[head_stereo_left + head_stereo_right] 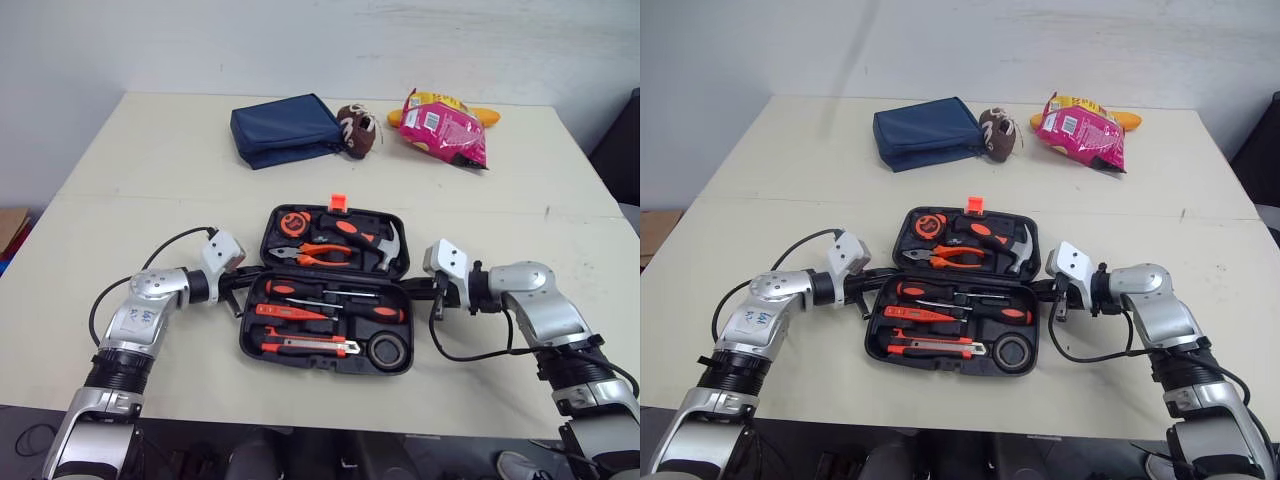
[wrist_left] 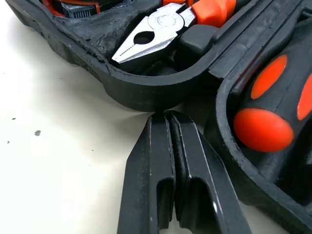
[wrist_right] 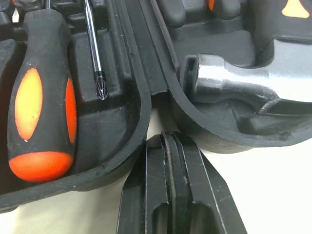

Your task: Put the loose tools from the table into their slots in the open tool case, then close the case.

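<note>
The black tool case [image 1: 256,352] lies open on the table, both halves flat. Pliers [image 1: 308,257], a hammer [image 1: 380,243] and a tape measure [image 1: 295,221] sit in the far half. Screwdrivers [image 1: 330,312], a knife [image 1: 308,346] and a tape roll [image 1: 385,352] fill the near half. My left gripper [image 1: 244,282] is shut, its tips at the hinge notch on the case's left side; its fingers [image 2: 168,161] press together against the rim. My right gripper [image 1: 412,290] is shut too, tips at the hinge notch on the right side, with fingers [image 3: 173,175] closed beside the hammer head [image 3: 229,80].
At the table's far side lie a navy pouch [image 1: 283,129], a small brown shoe [image 1: 358,129] and a pink snack bag [image 1: 442,127]. An orange latch [image 1: 337,202] sticks up at the case's far edge. Bare table [image 1: 130,200] lies around the case.
</note>
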